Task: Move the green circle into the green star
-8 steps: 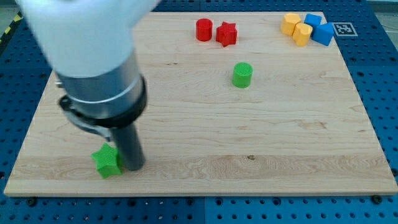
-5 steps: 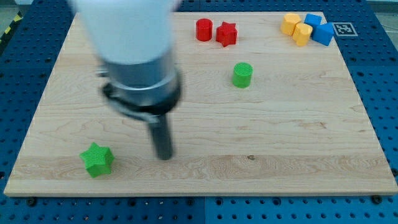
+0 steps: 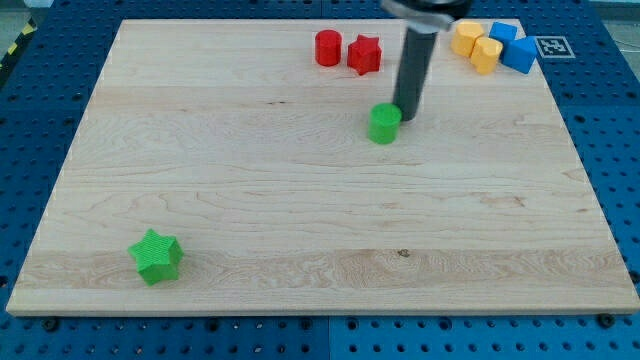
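The green star [image 3: 155, 256] sat near the bottom left of the smooth wooden table [image 3: 300, 200]. It had ridged sides. Well apart from it, up and to the right, stood the green circle [image 3: 384, 124], a short round block. My tip [image 3: 407, 119] touched its right side. There was no claw, just a dark straight rod. Farther back sat a red circle [image 3: 328, 48], a red star [image 3: 364, 54], and yellow blocks [image 3: 476, 45] and blue blocks [image 3: 512, 45] bunched together.
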Tool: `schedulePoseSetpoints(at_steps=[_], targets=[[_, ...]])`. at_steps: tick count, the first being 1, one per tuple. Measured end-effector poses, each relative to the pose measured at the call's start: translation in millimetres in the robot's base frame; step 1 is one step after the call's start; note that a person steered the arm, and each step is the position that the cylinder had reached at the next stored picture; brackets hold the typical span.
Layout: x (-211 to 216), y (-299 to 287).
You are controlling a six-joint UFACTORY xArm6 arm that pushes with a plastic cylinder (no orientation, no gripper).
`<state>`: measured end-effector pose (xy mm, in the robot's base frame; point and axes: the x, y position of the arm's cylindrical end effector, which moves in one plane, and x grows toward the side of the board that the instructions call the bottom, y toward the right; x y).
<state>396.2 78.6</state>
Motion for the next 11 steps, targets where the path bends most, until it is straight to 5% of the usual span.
schedulePoseSetpoints(at_steps=[2,4,6,8,11], targets=[[99.9,-100.1],[102.9,-81.7],[155.9,-149.4],[105.7,-92.2],[118.3,-180.7]])
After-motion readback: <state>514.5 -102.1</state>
